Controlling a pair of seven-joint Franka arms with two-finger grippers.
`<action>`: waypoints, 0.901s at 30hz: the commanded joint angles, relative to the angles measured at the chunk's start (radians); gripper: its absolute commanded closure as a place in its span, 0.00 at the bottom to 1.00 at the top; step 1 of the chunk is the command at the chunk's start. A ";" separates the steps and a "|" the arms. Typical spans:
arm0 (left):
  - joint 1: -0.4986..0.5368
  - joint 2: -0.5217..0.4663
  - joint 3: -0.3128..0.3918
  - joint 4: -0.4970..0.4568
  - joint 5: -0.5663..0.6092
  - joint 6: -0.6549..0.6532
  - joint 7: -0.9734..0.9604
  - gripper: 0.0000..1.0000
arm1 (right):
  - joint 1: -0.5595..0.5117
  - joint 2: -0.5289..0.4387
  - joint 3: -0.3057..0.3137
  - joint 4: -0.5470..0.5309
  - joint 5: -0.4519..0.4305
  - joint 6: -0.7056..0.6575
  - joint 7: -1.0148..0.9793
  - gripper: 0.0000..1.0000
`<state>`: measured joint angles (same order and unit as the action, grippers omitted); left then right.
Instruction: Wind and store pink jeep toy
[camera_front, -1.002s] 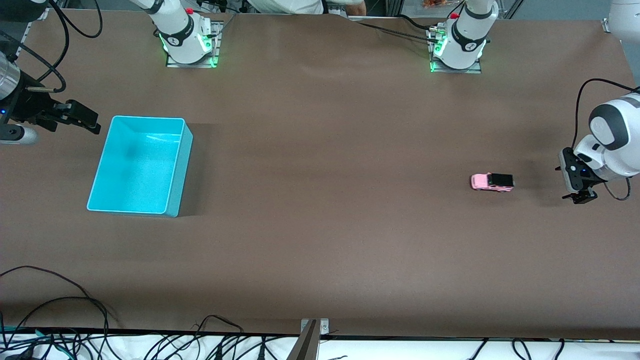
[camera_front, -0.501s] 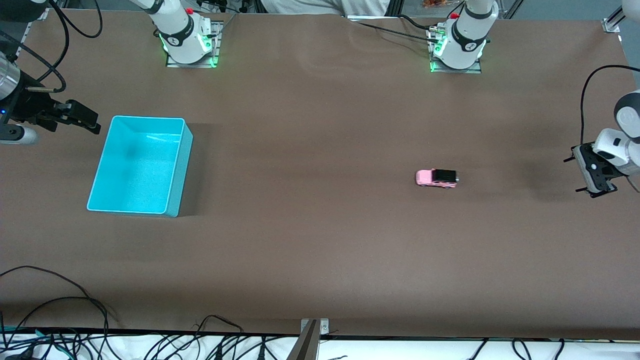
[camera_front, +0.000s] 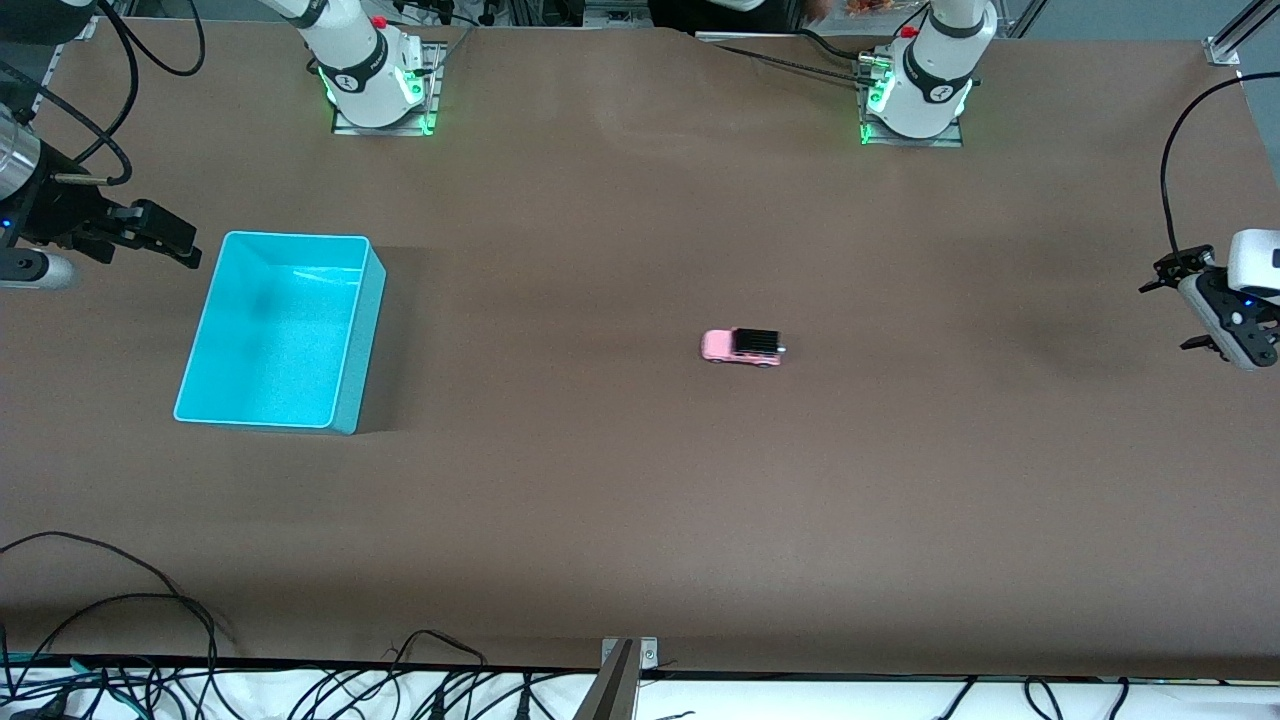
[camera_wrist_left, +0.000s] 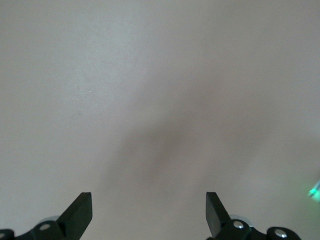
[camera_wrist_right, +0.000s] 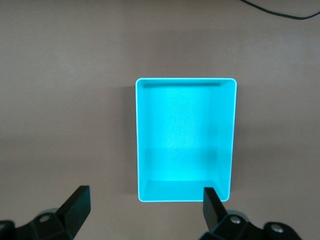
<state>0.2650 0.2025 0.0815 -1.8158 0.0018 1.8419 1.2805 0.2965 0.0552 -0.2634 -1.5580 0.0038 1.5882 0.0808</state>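
Observation:
The pink jeep toy (camera_front: 742, 346) with its black roof stands alone on the brown table near the middle, its pink nose toward the cyan bin (camera_front: 285, 330). The bin is empty and sits at the right arm's end; it also shows in the right wrist view (camera_wrist_right: 185, 137). My left gripper (camera_front: 1180, 312) is open and empty, up over the table's edge at the left arm's end, well away from the jeep. In the left wrist view its open fingers (camera_wrist_left: 80, 212) frame bare table only. My right gripper (camera_front: 170, 240) is open and empty, beside the bin, and waits.
The two arm bases (camera_front: 375, 75) (camera_front: 915, 85) stand along the table edge farthest from the front camera. Black cables (camera_front: 120, 620) lie along the edge nearest the front camera. A metal bracket (camera_front: 620, 680) sticks up at that edge.
The jeep has rolled across the table from near the left gripper toward the cyan bin. The left gripper has risen and drawn back toward the table's end. The right arm has not moved.

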 joint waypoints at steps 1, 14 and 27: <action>-0.046 -0.018 0.004 0.090 -0.014 -0.099 -0.153 0.00 | -0.002 -0.002 -0.003 0.010 0.021 -0.016 0.010 0.00; -0.176 -0.075 0.004 0.240 -0.008 -0.213 -0.521 0.00 | -0.002 -0.002 -0.003 0.010 0.021 -0.016 0.010 0.00; -0.199 -0.077 0.007 0.302 -0.011 -0.233 -0.578 0.00 | -0.002 -0.002 -0.003 0.010 0.021 -0.016 0.010 0.00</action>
<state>0.0812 0.1216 0.0798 -1.5589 0.0015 1.6297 0.7210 0.2964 0.0552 -0.2634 -1.5580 0.0039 1.5882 0.0808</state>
